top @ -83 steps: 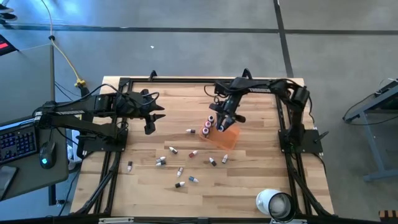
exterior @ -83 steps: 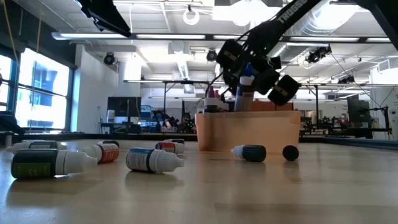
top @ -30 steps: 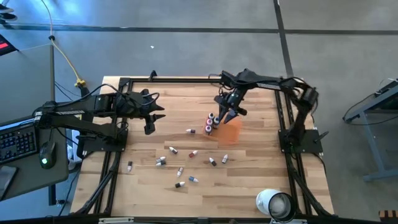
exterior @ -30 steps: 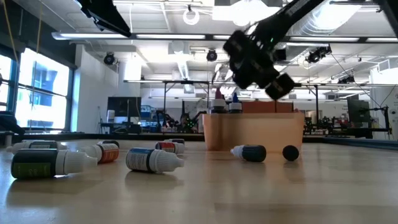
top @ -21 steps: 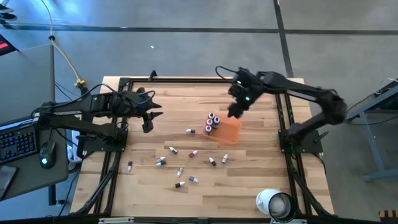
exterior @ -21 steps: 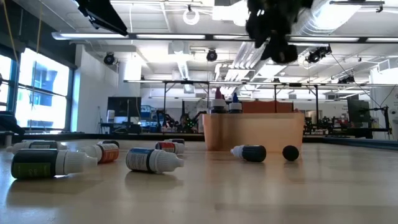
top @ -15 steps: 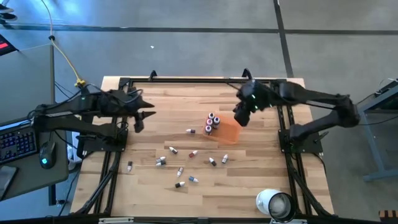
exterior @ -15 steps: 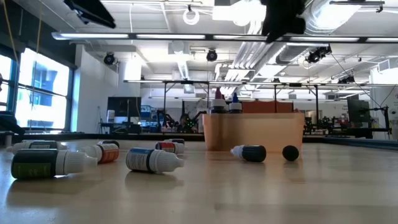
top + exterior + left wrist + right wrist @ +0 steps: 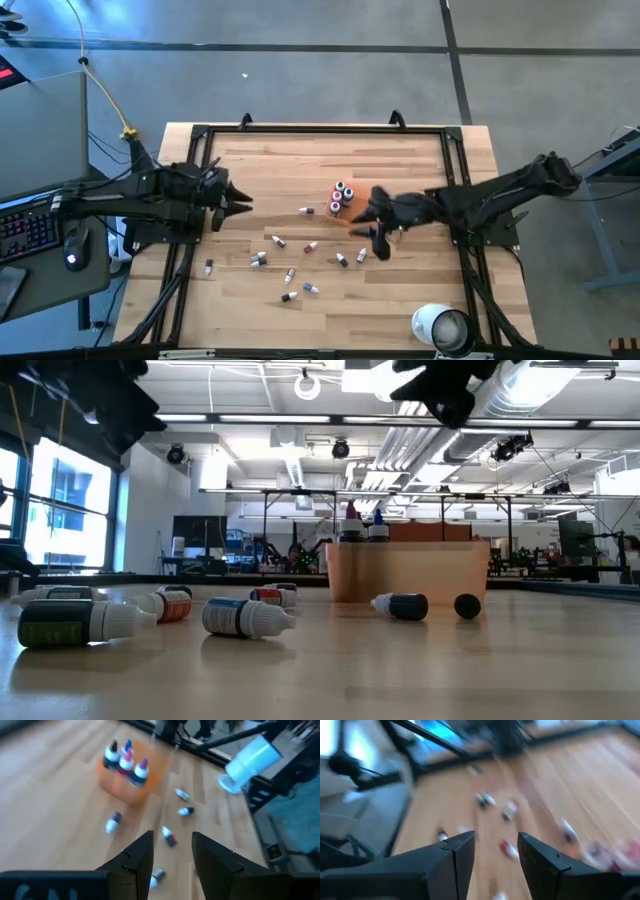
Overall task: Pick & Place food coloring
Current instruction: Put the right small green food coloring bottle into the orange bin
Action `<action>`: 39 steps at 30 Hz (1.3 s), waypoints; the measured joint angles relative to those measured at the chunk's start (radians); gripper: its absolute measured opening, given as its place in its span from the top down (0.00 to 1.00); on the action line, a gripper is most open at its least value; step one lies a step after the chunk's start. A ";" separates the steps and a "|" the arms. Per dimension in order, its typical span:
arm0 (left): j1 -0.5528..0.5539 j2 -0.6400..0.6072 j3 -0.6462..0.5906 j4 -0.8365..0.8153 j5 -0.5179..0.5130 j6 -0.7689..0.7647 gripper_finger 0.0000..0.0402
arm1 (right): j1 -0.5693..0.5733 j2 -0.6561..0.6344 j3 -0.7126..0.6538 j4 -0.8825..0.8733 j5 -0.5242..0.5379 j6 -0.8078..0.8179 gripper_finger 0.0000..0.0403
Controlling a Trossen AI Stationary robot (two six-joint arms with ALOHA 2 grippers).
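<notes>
Several tiny food coloring bottles point(image 9: 341, 194) stand upright in the translucent orange tray point(image 9: 353, 223), at its left end; the left wrist view shows them too point(image 9: 127, 760). Several more bottles point(image 9: 290, 275) lie on their sides on the wood nearer the near edge, also seen in the low view point(image 9: 248, 616). My right gripper point(image 9: 370, 222) hangs open and empty above the tray's right part, hiding most of it. My left gripper point(image 9: 238, 204) is open and empty over the table's left side, well clear of the bottles.
A large white roll point(image 9: 443, 328) stands at the near right corner. A dark metal frame point(image 9: 300, 129) runs round the table's edges. A keyboard and mouse point(image 9: 72, 260) sit on a desk off the left side. Bare wood lies between the tray and the far edge.
My right gripper has risen away from the bottles in the tray, swung toward the right edge, then come back toward the near edge to hang over the tray's right part. My left gripper has drawn back a little toward the left edge. The bottles on the wood have stayed put.
</notes>
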 joint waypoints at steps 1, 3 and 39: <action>0.000 0.007 -0.014 0.003 0.012 -0.017 0.67 | 0.016 0.000 -0.048 0.098 0.000 -0.039 0.65; 0.000 0.025 -0.047 -0.002 0.015 -0.035 0.67 | 0.045 0.000 -0.140 0.255 0.000 -0.117 0.65; -0.229 0.631 -0.114 0.482 -0.095 0.123 0.67 | 0.045 0.063 -0.246 0.402 0.137 -0.305 0.77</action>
